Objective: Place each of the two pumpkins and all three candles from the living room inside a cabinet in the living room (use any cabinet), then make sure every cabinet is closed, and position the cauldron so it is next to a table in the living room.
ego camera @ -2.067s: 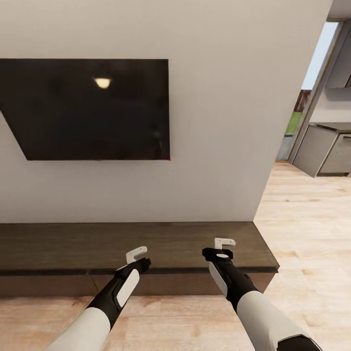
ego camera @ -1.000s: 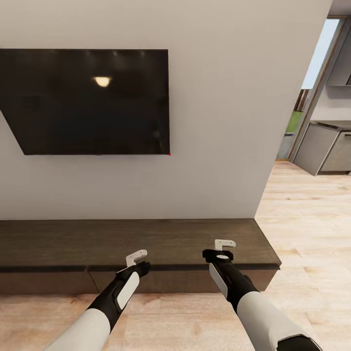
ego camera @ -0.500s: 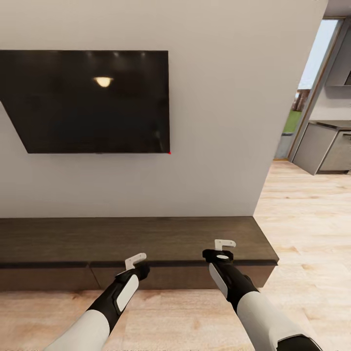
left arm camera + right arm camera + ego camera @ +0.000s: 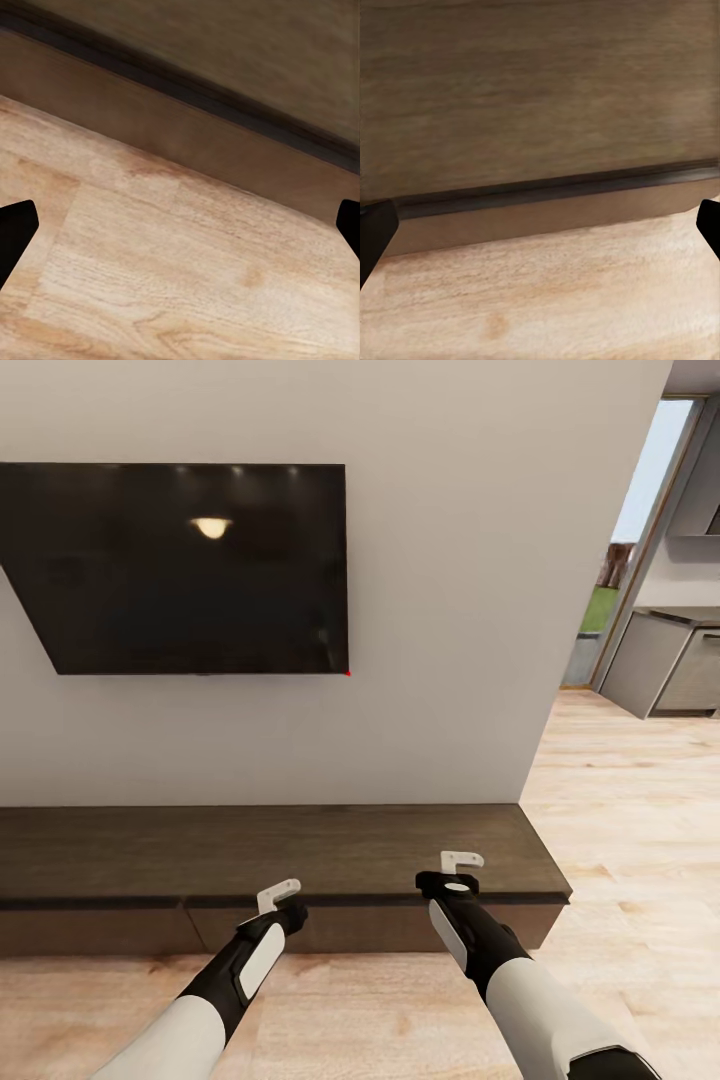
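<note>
Long low dark-brown wood cabinet (image 4: 300, 855): drawers shut, long axis three-to-nine o'clock, sited at twelve o'clock of left gripper (image 4: 280, 893) and right gripper (image 4: 460, 865), both spread wide, nothing grasped.

Even, soft light filling the room, a lamp reflecting at twelve o'clock on the TV (image 4: 180, 568), wrist views blurring slightly.

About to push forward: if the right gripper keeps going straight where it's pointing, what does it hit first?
Likely the cabinet: the right gripper is open, empty and aimed at its front top edge, with nothing between them. Depth is hard to judge.
</note>
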`<state>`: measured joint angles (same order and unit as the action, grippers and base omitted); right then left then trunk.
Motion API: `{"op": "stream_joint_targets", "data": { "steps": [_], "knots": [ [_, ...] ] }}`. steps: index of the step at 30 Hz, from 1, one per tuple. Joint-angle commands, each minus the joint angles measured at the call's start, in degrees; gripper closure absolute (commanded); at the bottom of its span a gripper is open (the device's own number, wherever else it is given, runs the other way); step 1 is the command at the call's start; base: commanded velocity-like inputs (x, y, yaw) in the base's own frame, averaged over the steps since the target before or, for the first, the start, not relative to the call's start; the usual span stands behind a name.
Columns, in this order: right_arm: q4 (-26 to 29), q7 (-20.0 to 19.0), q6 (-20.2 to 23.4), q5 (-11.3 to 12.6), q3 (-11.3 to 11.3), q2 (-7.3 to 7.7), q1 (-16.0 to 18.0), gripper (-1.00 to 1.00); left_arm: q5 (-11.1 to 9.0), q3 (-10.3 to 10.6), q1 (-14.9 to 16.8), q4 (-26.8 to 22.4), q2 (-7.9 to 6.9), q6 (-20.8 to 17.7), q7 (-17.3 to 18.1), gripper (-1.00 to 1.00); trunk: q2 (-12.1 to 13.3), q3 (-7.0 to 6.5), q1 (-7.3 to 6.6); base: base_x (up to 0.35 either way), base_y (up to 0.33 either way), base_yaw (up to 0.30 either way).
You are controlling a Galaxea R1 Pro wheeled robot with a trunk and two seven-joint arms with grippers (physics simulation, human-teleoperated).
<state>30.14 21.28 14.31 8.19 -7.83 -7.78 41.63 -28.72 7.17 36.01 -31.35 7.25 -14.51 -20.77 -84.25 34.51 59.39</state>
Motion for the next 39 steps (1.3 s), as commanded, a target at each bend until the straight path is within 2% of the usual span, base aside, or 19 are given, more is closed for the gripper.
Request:
{"op": "stream_joint_targets", "data": {
  "steps": [1, 7, 11, 23, 28, 33, 39],
  "knots": [
    [0.09, 0.52, 0.30, 0.60, -0.45, 0.06, 0.03, -1.00, -0.50, 0.36, 0.02, -0.12, -0.05, -0.17, -0.51, -1.00, -0.03, 0.06, 0.00, 0.000, 0.000, 0.000],
    [-0.14, 0.57, 0.57, 0.66, -0.43, 0.03, 0.03, -1.00, -0.47, 0.39, 0.02, -0.12, 0.10, -0.17, -0.50, -1.00, -0.03, 0.06, 0.00, 0.000, 0.000, 0.000],
    [-3.81, 0.64, 0.69, 0.78, -0.61, -0.09, 0.03, -1.00, -0.46, 0.39, 0.02, -0.12, 0.12, -0.17, -0.50, -1.00, -0.03, 0.06, 0.00, 0.000, 0.000, 0.000],
    [-8.64, 0.59, 0.47, 0.94, -0.35, -0.19, 0.03, -1.00, -0.53, 0.39, 0.02, -0.12, 0.13, -0.18, -0.51, -1.00, -0.03, 0.06, 0.00, 0.000, 0.000, 0.000],
    [-11.41, -0.45, 0.05, 0.87, -0.27, 0.01, 0.03, -1.00, -0.56, 0.39, 0.02, 0.04, 0.24, -0.13, -0.47, -1.00, -2.04, 0.95, 1.10, 0.000, 0.000, 0.000],
    [-11.42, -0.50, -0.42, 0.86, -0.26, 0.04, 0.03, -1.00, -0.55, 0.39, 0.02, 0.09, 0.27, -0.09, -0.43, -1.00, -4.04, 1.85, 2.19, 0.000, 0.000, 0.000],
    [-11.63, -0.39, -5.31, 0.63, -0.29, 0.12, 0.03, -1.00, -0.55, 0.39, 0.02, 0.14, 0.30, -0.08, -0.35, -1.00, -6.45, 2.93, 3.51, 0.000, 0.000, 0.000]
  ]
}}
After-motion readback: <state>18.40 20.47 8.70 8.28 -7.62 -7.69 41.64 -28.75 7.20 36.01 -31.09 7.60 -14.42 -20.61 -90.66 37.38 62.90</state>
